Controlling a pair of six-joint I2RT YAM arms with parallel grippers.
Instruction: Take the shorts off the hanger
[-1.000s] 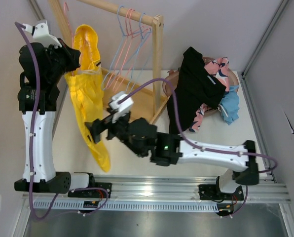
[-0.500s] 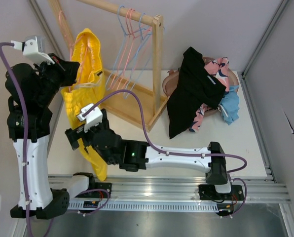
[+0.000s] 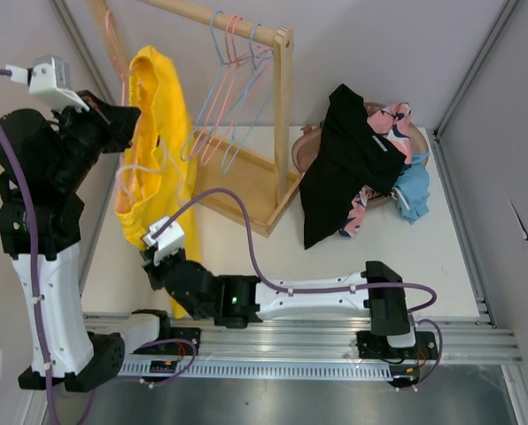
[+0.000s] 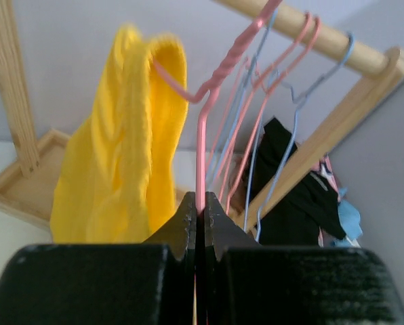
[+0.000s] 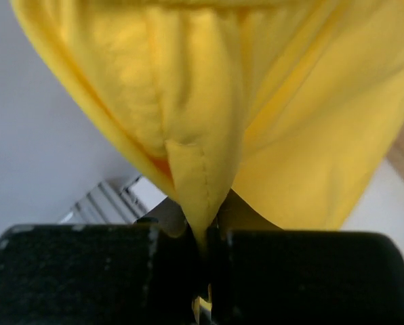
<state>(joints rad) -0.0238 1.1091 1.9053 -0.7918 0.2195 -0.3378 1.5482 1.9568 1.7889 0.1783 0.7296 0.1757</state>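
The yellow shorts [image 3: 153, 133] hang from a pink wire hanger [image 4: 200, 149] held up at the left of the table, off the rack. My left gripper [image 4: 200, 198] is shut on the hanger's straight wire below the twisted neck, and sits beside the top of the shorts [image 4: 120, 156] in the top view [image 3: 122, 119]. My right gripper [image 5: 205, 230] is shut on a seamed fold of the shorts [image 5: 209, 101]. In the top view it sits at the edge of the cloth [image 3: 158, 266], with its fingers in view.
A wooden rack [image 3: 282, 115] stands behind the shorts with several pink and blue wire hangers [image 3: 233, 80] on its rail. At the right, a basket [image 3: 313, 146] holds a black garment [image 3: 348, 159], patterned cloth and blue cloth [image 3: 415, 190]. A metal rail [image 3: 335, 341] runs along the near edge.
My right arm swung left and down to the shorts and its jaws closed on the cloth. My left arm drew the hanger up and toward the near edge.
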